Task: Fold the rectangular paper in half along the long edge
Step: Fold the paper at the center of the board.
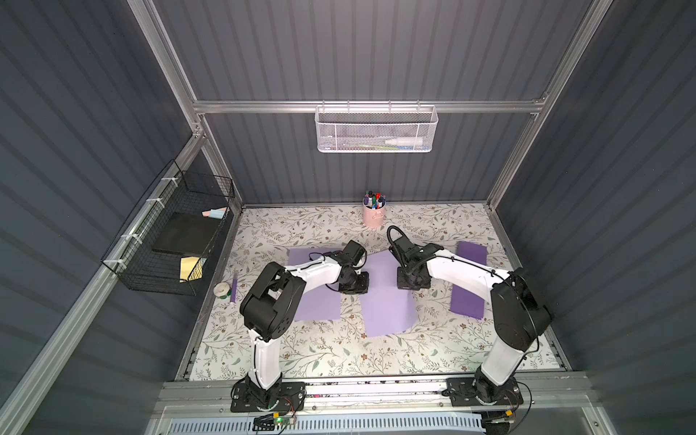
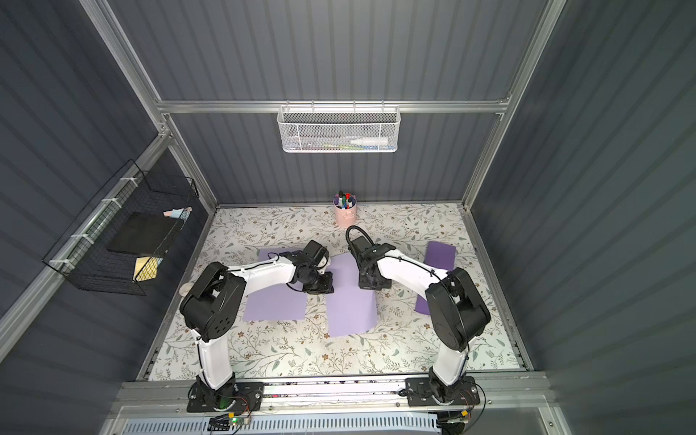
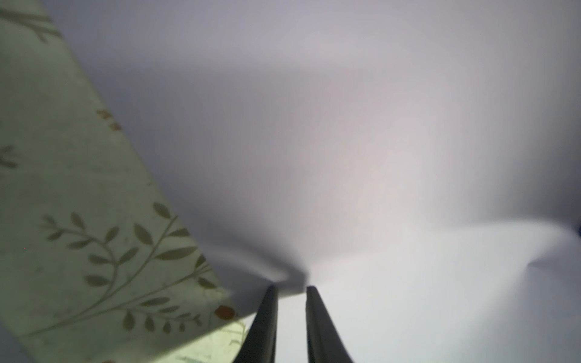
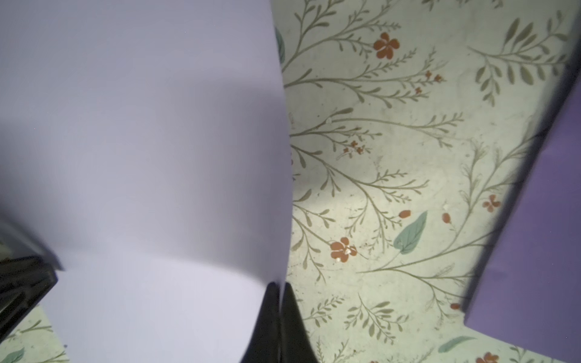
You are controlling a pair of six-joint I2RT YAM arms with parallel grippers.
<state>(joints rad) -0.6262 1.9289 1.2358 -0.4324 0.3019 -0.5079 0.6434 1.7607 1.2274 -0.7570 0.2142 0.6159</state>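
The rectangular paper (image 1: 388, 301) (image 2: 350, 305), pale lilac, lies in the middle of the floral table, its far end lifted between the two arms. My right gripper (image 1: 413, 285) (image 4: 280, 284) is shut on the paper's (image 4: 141, 157) right edge, with the sheet curling up beside the fingers. My left gripper (image 1: 354, 288) (image 3: 292, 287) is at the paper's (image 3: 377, 141) left edge, about midway along it. Its fingers (image 3: 316, 314) stand a narrow gap apart, tips against a raised buckle in the sheet. In both top views the wrists hide the fingertips.
A second lilac sheet (image 1: 318, 301) lies under the left arm, and a darker purple folded sheet (image 1: 469, 282) (image 4: 540, 235) lies under the right arm. A pink cup of markers (image 1: 373, 216) stands at the back. A tape roll (image 1: 222, 289) sits at the left edge.
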